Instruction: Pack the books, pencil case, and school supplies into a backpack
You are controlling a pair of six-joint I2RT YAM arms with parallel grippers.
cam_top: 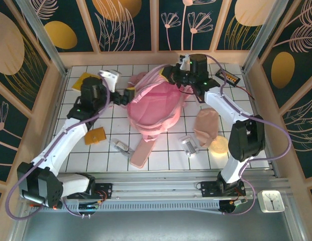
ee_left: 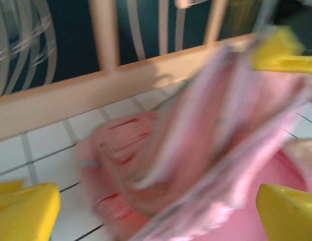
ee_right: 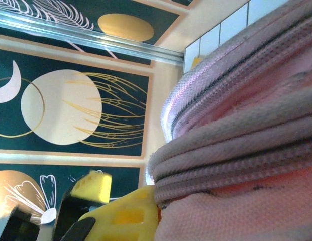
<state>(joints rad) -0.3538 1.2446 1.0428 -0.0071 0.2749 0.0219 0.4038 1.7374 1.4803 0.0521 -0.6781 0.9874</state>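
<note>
White tiled tabletop [cam_top: 95, 155] before you, pink backpack [cam_top: 156, 108] slumped mid-table, your left gripper [cam_top: 126, 95] spread wide at its left edge, your right gripper [cam_top: 172, 75] pinching its far rim, pencil case [cam_top: 142, 153] just in front.

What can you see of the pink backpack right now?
The large soft pale pink fabric backpack lies mid-table on the white tiled table, mouth gaping upward with its deeper pink inside showing. The right claw is shut on its woven far rim, holding it up. The open left claw sits at its left edge, not gripping.
</note>
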